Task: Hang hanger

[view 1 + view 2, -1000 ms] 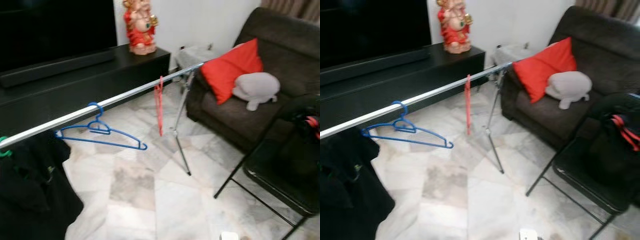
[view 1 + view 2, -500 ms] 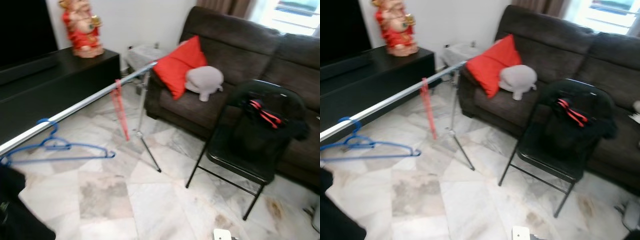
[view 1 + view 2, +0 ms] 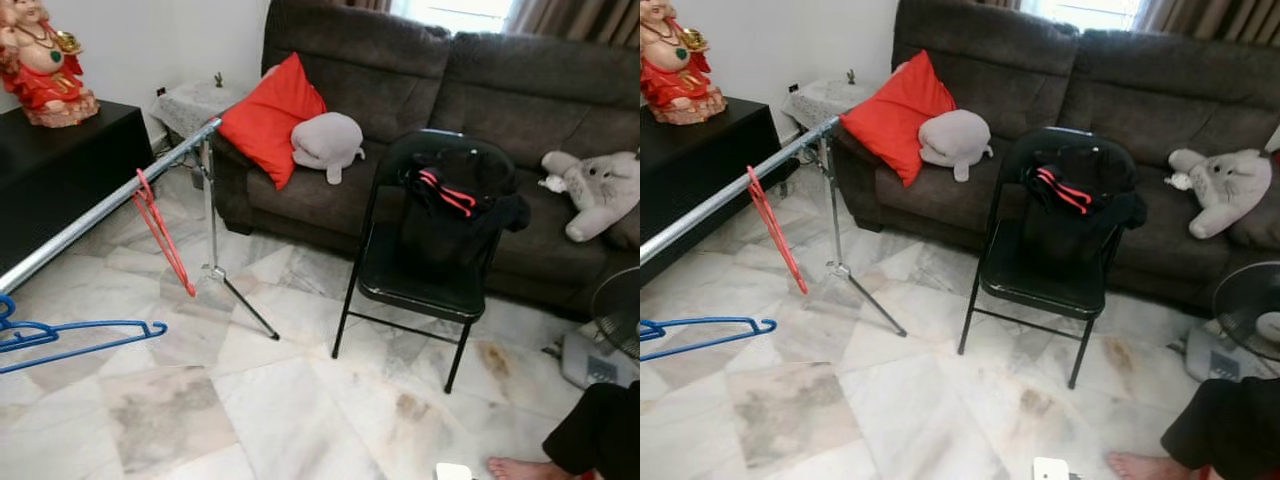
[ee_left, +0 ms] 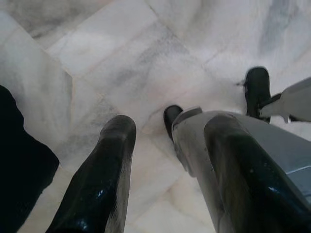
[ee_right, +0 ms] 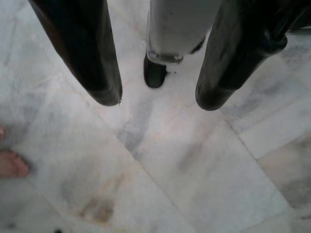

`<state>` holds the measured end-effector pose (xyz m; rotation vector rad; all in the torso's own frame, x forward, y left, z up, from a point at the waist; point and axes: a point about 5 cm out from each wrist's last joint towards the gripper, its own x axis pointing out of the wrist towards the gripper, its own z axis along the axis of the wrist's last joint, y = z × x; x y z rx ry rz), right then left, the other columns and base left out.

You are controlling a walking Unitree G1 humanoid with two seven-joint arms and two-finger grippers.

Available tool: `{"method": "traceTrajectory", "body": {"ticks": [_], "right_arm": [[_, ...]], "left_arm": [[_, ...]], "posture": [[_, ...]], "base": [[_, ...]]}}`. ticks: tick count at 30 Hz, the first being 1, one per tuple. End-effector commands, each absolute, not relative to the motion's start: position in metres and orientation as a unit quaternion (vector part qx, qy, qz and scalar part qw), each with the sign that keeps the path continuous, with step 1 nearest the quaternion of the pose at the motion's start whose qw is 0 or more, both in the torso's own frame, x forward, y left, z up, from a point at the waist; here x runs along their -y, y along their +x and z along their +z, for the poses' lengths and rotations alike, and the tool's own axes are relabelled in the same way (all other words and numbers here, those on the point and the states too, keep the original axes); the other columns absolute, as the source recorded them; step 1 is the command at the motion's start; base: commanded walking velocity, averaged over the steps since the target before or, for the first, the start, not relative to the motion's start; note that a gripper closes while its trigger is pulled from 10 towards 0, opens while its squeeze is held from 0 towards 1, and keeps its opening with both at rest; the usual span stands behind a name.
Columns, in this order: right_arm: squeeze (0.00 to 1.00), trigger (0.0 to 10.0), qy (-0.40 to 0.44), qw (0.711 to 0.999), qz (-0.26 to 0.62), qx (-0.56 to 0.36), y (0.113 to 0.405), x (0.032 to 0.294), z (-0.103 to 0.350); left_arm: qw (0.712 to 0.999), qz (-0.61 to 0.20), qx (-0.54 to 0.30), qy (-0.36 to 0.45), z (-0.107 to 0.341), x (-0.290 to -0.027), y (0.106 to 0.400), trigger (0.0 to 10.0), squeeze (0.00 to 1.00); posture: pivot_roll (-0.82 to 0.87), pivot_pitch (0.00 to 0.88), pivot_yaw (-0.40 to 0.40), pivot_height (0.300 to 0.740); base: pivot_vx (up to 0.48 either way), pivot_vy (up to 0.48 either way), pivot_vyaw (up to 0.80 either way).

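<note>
While both arms hang idle, the left gripper (image 4: 165,160) and right gripper (image 5: 158,58) gape wide, holding nothing. Nearby, a blue hanger (image 3: 70,335) and a red hanger (image 3: 165,235) hang on the rail (image 3: 110,205). Probably light, stiff plastic; grasp the neck. Open floor (image 3: 300,400) ahead, chair (image 3: 430,250) beyond.

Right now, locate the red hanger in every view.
Left eye view: red hanger left of centre, hung on the rail.
Right eye view: same, further left.
Left wrist view: floor beyond the open left gripper.
Right wrist view: floor beyond the open right gripper.
Landmark: black chair, right of it in both eye views.
</note>
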<state>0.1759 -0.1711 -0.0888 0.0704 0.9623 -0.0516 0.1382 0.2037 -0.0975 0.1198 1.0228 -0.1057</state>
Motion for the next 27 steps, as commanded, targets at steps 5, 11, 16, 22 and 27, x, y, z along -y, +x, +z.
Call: {"method": "traceTrajectory", "body": {"ticks": [5,11,16,22,27], "right_arm": [[0.00,10.0,0.035,0.889,-0.030,-0.456,0.1789,0.1714,-0.0873],[0.00,10.0,0.031,0.889,-0.030,-0.456,0.1790,0.1728,-0.0871],[0.00,10.0,0.032,0.891,-0.031,-0.451,0.1801,0.1725,-0.0865],[0.00,10.0,0.038,0.896,-0.038,-0.442,0.1823,0.1725,-0.0851],[0.00,10.0,0.036,0.895,-0.044,-0.442,0.1829,0.1740,-0.0847]], "left_arm": [[0.862,-0.051,-0.502,0.049,-0.1012,-0.2029,0.1284,10.0,0.00],[0.862,-0.051,-0.503,0.048,-0.1013,-0.2025,0.1280,10.0,0.00],[0.861,-0.052,-0.503,0.048,-0.1012,-0.2028,0.1282,10.0,0.00],[0.861,-0.052,-0.503,0.048,-0.1011,-0.2032,0.1285,10.0,0.00],[0.861,-0.053,-0.503,0.047,-0.1010,-0.2034,0.1288,10.0,0.00]], "posture": [[0.12,0.020,-0.030,0.740],[0.11,0.019,-0.031,0.740],[0.11,0.017,-0.027,0.740],[0.11,0.016,-0.024,0.740],[0.11,0.017,-0.024,0.740]], "base": [[0.283,0.000,0.00],[0.304,0.000,-0.66],[0.310,0.000,-0.41],[0.310,0.000,0.00],[0.313,0.000,0.00]]}}
